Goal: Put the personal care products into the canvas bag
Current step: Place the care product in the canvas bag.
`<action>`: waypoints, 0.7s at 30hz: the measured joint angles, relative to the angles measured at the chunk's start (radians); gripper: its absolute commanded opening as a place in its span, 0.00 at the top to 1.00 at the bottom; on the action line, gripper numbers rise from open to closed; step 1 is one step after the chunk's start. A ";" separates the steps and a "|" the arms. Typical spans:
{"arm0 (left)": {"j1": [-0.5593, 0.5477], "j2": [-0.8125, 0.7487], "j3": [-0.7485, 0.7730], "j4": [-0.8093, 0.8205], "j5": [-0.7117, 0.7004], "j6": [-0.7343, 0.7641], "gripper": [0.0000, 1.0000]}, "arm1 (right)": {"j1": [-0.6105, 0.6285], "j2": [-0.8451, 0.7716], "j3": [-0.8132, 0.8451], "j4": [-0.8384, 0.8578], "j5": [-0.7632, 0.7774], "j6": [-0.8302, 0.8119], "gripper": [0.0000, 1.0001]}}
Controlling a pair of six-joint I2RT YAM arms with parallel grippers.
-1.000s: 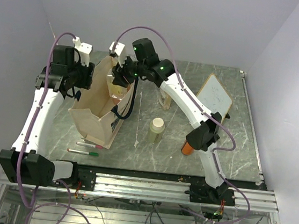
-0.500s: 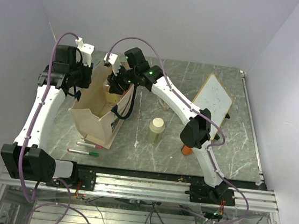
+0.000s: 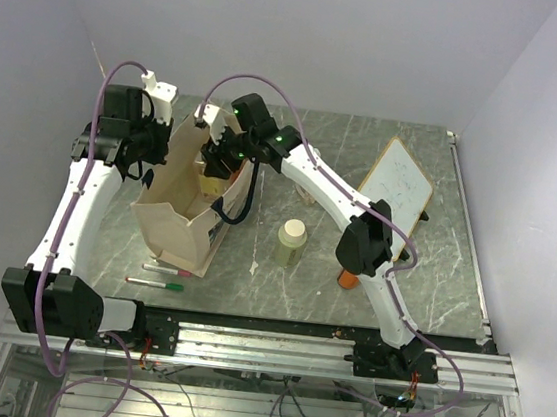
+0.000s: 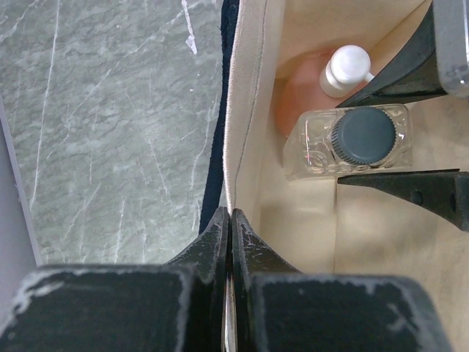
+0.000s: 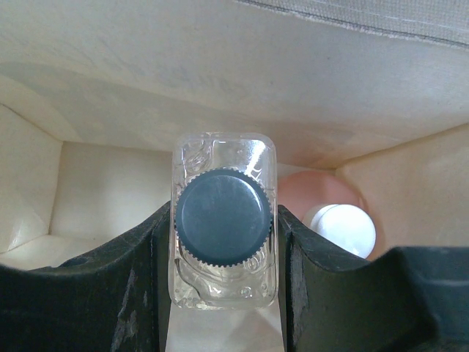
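Canvas bag (image 3: 182, 220): this tall beige fabric tote with dark navy strap handles is standing open-mouthed on the left part of the grey-green marbled counter (image 3: 266, 137), between the two arms.
Left gripper (image 4: 231, 216): it is pinching the bag's left rim, with its jaws pressed together on the fabric edge.
Right gripper (image 5: 222, 224): it is reaching down into the bag's mouth and clamping the clear square bottle with black ribbed cap (image 5: 223, 220) by its two flat sides.
Clear bottle's place: it is hanging upright inside the bag; whether it is touching the bottom I cannot tell.
Salmon-pink bottle with white cap (image 4: 348, 70): it is sitting inside the bag, just beside the clear bottle, toward a corner.
Pale green bottle with cream cap (image 3: 292, 242): it is standing upright on the counter, to the right of the bag and apart from it.
Orange bottle (image 3: 349, 278): it is standing on the counter right of the pale green one, partly hidden behind the right arm's elbow.
Amber bottle with white cap (image 3: 307, 197): it is standing behind the pale green bottle, mostly covered by the right arm.
Red marker pen (image 3: 166, 270) and green marker pen (image 3: 154, 283): both are lying in front of the bag.
Wood-framed whiteboard (image 3: 400, 179): it is standing at a slant on the counter at the far right.
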 measured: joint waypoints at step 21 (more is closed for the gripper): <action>0.001 -0.030 -0.018 0.015 0.020 0.001 0.93 | 0.005 0.034 -0.038 0.038 0.070 0.016 1.00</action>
